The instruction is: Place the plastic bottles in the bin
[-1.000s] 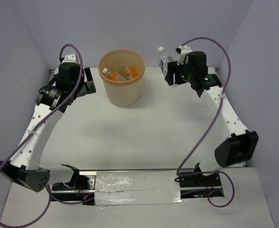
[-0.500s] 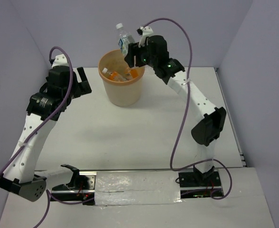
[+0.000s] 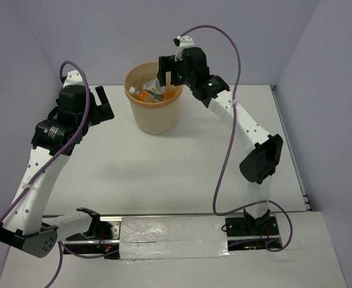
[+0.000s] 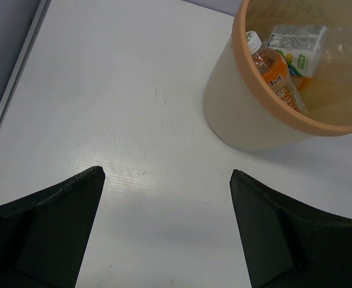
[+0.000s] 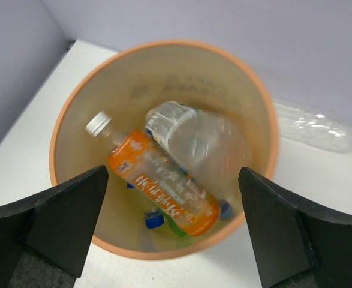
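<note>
Several plastic bottles (image 3: 152,93) lie heaped inside the bin (image 3: 155,117), which stands upright near the far edge of the bench (image 3: 181,162), a little left of its middle. From the right wrist view we see an orange bottle (image 5: 164,187) with a pale cap lying slantwise on top of the heap. A clear bottle (image 5: 199,141) lies just beside it toward the far wall of the bin, blurred in the picture. Two blue caps (image 5: 153,219) and a strip of green show underneath the orange one.

We find the right gripper (image 3: 166,73) hanging over the bin's mouth, above its far right rim. Its jaws are spread wide and released, with nothing between them.

We see the left gripper (image 4: 167,174) above bare bench to the left of the bin, near the far left corner and apart from the bin's wall. Its jaws also stand wide apart and grasp nothing. Its wrist view looks slantwise into the bin and shows the orange bottle lying beside a clear, labelled one.
</note>
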`<action>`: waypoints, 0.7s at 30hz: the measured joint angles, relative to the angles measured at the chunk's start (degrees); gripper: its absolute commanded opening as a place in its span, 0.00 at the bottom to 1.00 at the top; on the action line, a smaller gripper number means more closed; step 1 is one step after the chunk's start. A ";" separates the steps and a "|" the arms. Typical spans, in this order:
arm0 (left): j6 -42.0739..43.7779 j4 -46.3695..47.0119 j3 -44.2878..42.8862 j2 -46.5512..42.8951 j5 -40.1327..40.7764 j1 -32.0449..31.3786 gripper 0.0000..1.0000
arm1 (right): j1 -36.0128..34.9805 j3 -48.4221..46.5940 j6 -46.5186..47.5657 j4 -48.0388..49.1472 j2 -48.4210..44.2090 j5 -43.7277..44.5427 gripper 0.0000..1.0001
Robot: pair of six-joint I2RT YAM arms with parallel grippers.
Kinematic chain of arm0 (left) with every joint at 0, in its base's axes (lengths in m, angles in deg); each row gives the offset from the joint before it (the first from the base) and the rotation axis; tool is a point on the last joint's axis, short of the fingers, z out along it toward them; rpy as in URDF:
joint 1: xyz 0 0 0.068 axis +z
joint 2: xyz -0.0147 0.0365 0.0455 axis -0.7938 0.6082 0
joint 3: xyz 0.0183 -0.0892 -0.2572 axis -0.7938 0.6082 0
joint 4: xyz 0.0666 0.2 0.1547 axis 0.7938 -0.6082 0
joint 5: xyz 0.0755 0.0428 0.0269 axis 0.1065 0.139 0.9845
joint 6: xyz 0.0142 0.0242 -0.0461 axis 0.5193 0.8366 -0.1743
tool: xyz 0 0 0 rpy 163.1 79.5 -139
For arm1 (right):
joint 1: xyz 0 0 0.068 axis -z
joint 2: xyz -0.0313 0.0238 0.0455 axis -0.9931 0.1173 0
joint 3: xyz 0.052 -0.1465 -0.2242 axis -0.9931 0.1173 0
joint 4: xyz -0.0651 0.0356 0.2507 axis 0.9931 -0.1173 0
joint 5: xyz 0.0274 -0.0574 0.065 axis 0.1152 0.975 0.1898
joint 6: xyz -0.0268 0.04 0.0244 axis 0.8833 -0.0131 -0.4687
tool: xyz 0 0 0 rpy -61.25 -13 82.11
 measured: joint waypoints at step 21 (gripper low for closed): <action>1.38 1.60 0.87 1.05 1.60 0.00 1.00 | 20.59 31.08 -44.13 7.04 -9.79 4.04 1.00</action>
